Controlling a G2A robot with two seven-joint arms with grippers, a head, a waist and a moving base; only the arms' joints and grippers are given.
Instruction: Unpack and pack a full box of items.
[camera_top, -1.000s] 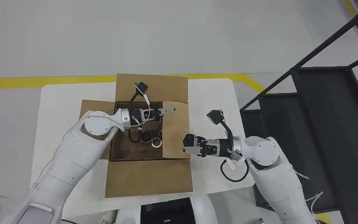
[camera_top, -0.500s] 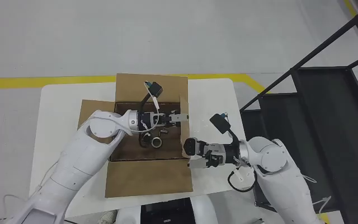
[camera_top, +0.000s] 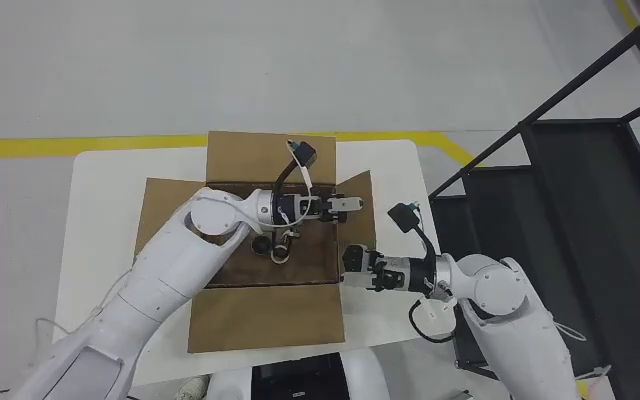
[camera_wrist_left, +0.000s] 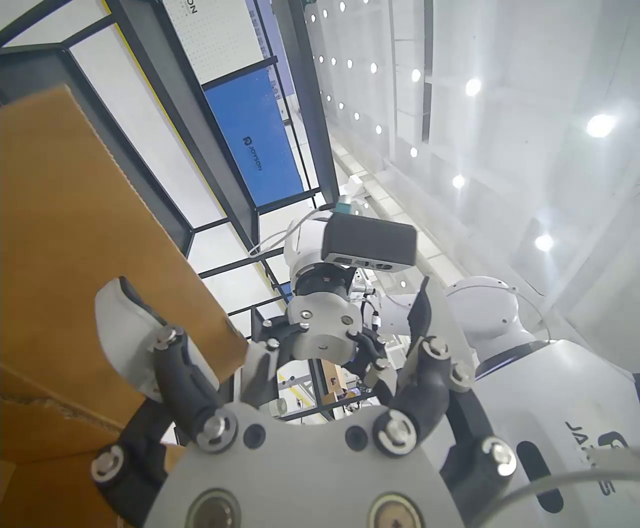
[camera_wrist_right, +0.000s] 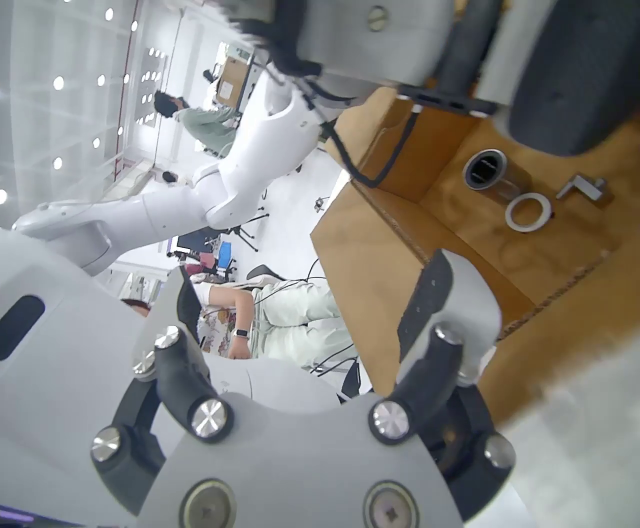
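Straddling the flap corner over the box, left gripper sits spread; right gripper, also spread, just beside the flap.

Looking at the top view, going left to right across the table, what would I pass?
table edge → left box flap → white ring inside the box → right box flap → black steps beside the table.
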